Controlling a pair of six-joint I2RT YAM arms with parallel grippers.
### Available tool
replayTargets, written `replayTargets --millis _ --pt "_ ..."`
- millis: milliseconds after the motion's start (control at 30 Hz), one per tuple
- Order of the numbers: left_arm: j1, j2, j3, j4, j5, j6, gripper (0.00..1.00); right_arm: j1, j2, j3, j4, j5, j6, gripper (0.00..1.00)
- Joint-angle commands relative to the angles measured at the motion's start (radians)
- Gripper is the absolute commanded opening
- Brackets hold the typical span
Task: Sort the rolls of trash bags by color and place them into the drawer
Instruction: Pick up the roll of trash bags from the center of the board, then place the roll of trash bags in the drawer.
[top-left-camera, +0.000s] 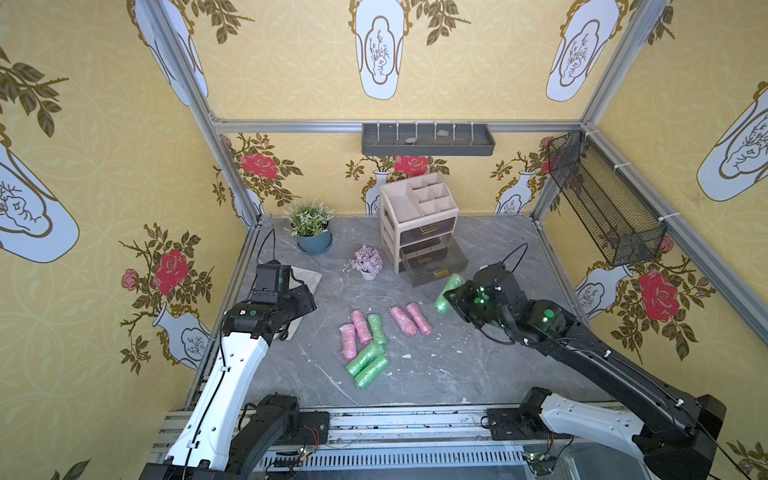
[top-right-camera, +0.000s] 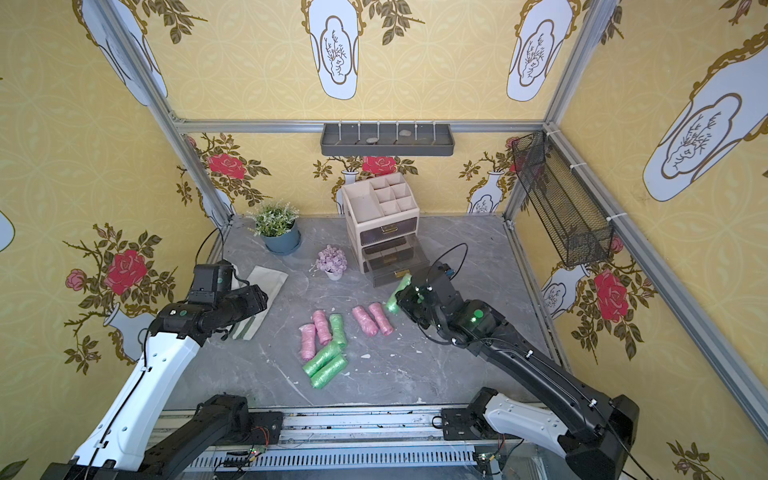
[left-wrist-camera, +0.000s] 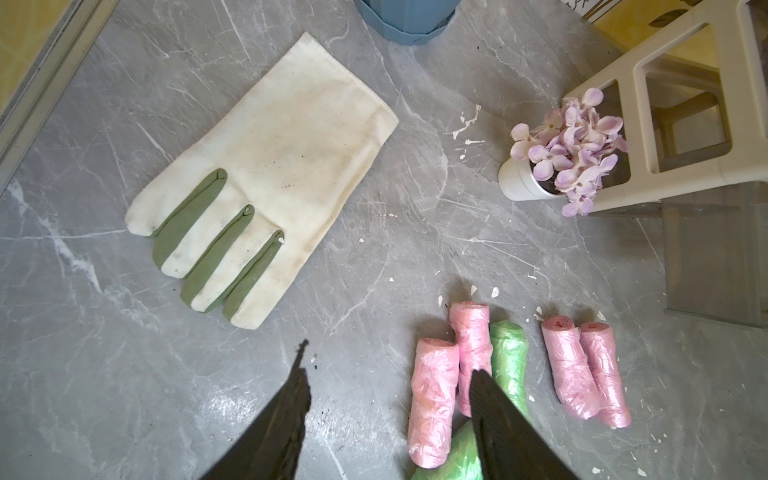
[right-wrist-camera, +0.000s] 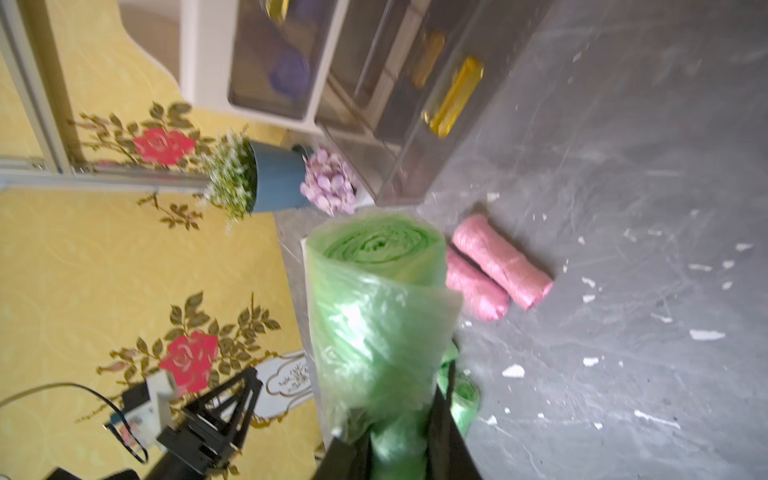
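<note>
Holding anything, the right gripper (right-wrist-camera: 395, 440)? (Ana)

Yes. Its jaws are clamped on the lower end of a green roll (right-wrist-camera: 374, 311). The roll is lifted clear of the tabletop (top-left-camera: 457, 365) and tilted, just beside the near right corner of the bottom drawer (top-left-camera: 428, 277). That drawer stands pulled out of the beige organiser (top-left-camera: 415, 208) at the middle of the far edge. (Ben)

How should it finish well? (Ana)

My judgement: carry the roll over the drawer's front wall, turn it to lie along the drawer, lower it inside, then part the jaws. The crinkly film may cling, and a grip so near one end lets the roll swing. (Ben)

And the rest? (Ana)

A pink pair (top-left-camera: 411, 319) lies mid-tabletop, and a mixed cluster (top-left-camera: 365, 340) of pink and green rolls lies nearer the near edge. The left gripper (left-wrist-camera: 390, 359) hangs with jaws apart, holding nothing, at the left side of that cluster, with a glove (left-wrist-camera: 270, 166) beyond it near the left edge. (Ben)

What is unclear? (Ana)

The right wrist view is blurred. Smoky drawer walls hide what is inside. A purple smudge (right-wrist-camera: 291, 75) in an upper drawer may be rolls, but I cannot tell. The right fingertips are hidden behind the film (Ben)
</note>
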Motion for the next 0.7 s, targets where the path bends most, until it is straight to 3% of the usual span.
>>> replayTargets --millis 0,233,667 --pt "0.002 0.001 -0.007 0.012 0.001 0.005 0.63 -0.103 0.037 0.061 0.016 -0.066 -0.06 0.21" --pt "0.001 -0.007 -0.008 0.012 -0.009 0.005 0.63 -0.28 0.212 0.158 0.101 -0.222 -0.03 0.22" --pt "0.001 -0.004 -0.011 0.01 -0.003 0.005 0.63 -0.34 0.482 0.265 0.229 -0.304 -0.006 0.24"
